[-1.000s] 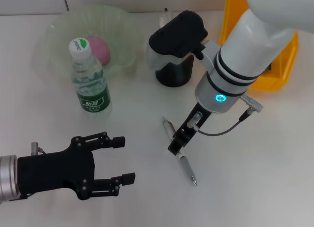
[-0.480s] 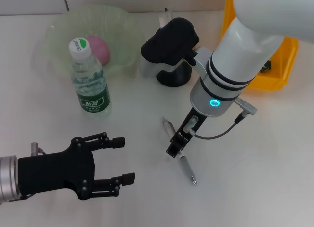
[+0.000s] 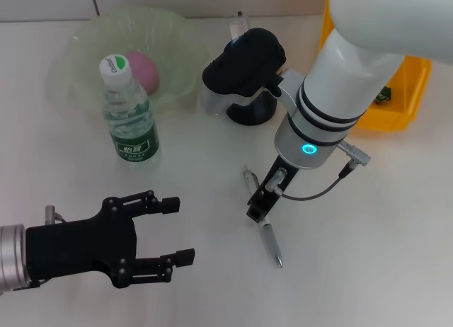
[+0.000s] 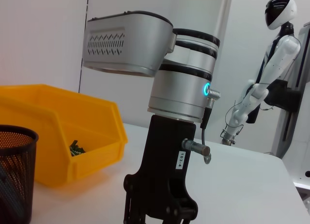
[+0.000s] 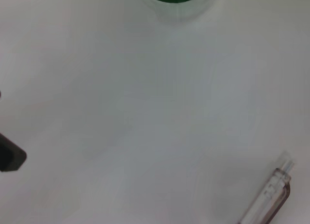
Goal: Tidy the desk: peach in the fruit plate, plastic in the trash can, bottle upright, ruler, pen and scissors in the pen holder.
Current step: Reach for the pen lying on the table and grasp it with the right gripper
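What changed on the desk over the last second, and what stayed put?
The right gripper worked lower over the pen, its arm swinging left across the pen holder. The pen's upper end shifted slightly right. No grasp is visible. The left gripper stayed open and parked near the front; the bottle upright and the peach in the fruit plate did not move.

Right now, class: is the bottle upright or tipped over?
Upright: the bottle stands on its base, cap on top, on the desk before the plate.

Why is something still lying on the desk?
The pen lies flat on the desk, not in the holder. The right pincer is down over it. The bottle stands upright.
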Available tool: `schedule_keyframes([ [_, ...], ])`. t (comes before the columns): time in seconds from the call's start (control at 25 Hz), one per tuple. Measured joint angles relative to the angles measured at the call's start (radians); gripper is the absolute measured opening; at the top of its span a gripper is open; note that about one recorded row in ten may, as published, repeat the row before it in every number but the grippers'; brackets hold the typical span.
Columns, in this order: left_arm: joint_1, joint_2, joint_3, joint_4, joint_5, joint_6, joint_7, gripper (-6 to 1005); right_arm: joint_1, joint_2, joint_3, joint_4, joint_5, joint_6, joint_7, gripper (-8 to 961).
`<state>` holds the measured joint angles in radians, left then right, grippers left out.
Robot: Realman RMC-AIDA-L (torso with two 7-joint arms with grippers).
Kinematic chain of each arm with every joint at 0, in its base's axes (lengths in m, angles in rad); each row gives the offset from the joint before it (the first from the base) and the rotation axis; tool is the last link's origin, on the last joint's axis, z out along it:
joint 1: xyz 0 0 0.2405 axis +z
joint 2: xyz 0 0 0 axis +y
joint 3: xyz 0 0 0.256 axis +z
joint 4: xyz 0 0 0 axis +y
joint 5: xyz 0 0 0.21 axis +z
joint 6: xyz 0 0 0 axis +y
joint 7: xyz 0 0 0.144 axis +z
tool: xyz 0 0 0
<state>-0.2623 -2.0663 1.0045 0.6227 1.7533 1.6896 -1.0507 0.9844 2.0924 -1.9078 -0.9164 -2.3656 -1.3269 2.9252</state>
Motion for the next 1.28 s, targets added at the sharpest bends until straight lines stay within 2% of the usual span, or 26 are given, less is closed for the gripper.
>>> schedule_keyframes([
  [0.12, 0.000, 0.000, 0.000, 0.000, 0.000, 0.000, 0.000, 811, 0.000, 0.000, 0.000, 0.001, 0.001, 0.000, 0.000, 370],
  [0.36, -0.001, 0.000, -0.001, 0.000, 0.000, 0.000, 0.000, 811, 0.000, 0.000, 0.000, -0.011, 0.002, -0.007, 0.000, 372],
  [0.4, -0.001, 0.000, -0.001, 0.000, 0.000, 0.000, 0.000, 811, 0.003, 0.000, -0.003, -0.008, 0.002, -0.008, 0.000, 307],
  [0.68, 0.000, 0.000, 0.000, 0.000, 0.000, -0.002, 0.000, 811, 0.017, 0.000, -0.010, 0.014, 0.009, -0.009, 0.011, 183],
  [1.12, -0.001, 0.000, 0.001, 0.000, 0.000, -0.002, 0.000, 811, -0.004, 0.000, 0.022, -0.013, 0.002, -0.033, 0.029, 259],
  [1.28, -0.002, 0.000, 0.000, 0.000, 0.000, -0.002, 0.000, 811, -0.002, 0.000, 0.023, 0.003, 0.004, -0.030, 0.031, 393],
])
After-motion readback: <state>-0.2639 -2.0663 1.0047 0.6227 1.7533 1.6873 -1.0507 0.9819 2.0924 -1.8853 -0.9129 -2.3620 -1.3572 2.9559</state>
